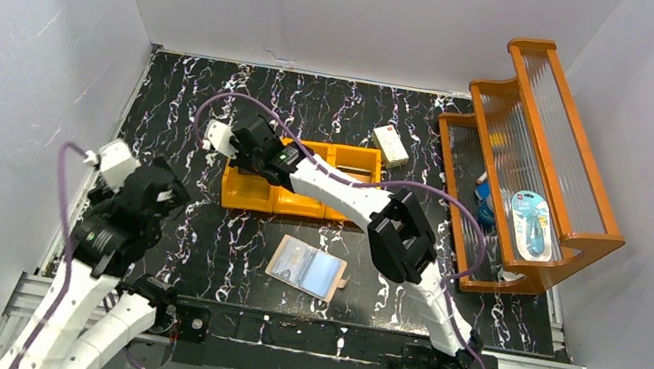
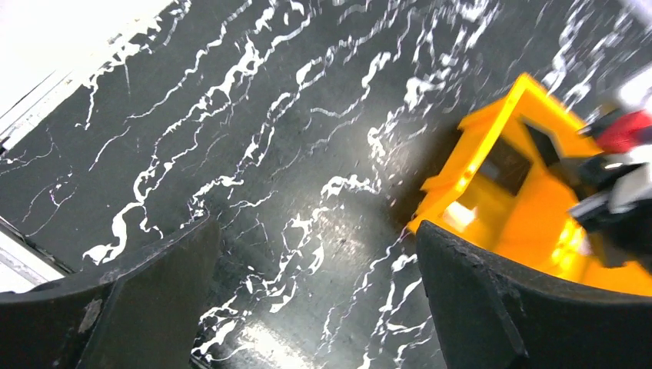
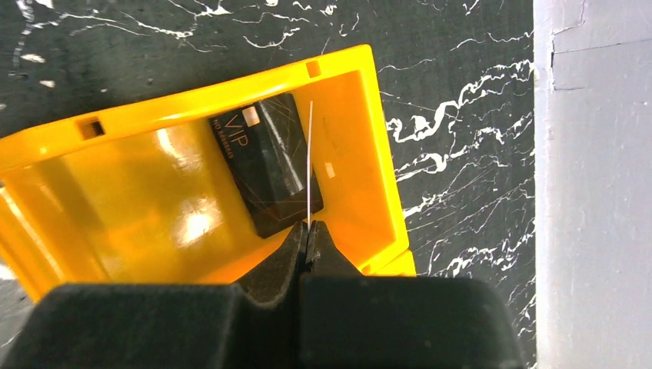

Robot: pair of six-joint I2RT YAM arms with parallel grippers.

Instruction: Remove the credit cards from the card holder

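Observation:
The card holder [image 1: 306, 267] lies open on the black marble table, peach-pink at its edge, with pale blue-grey pockets facing up and a tan tab on its right. My right gripper [image 3: 309, 225] hangs over the left compartment of the yellow bin [image 3: 192, 108] and is shut on a thin credit card [image 3: 310, 154], which I see edge-on as a white line. A black credit card [image 3: 265, 165] marked VIP lies flat in that compartment. My left gripper [image 2: 319, 292] stands open above bare table to the left of the bin [image 2: 492, 192], with nothing between its fingers.
A white box [image 1: 391, 145] lies behind the bin's right end [image 1: 354, 154]. An orange wooden rack [image 1: 550, 163] with blue items fills the right side. White walls close in the left, back and right. My right arm [image 1: 401, 233] crosses above the table next to the card holder.

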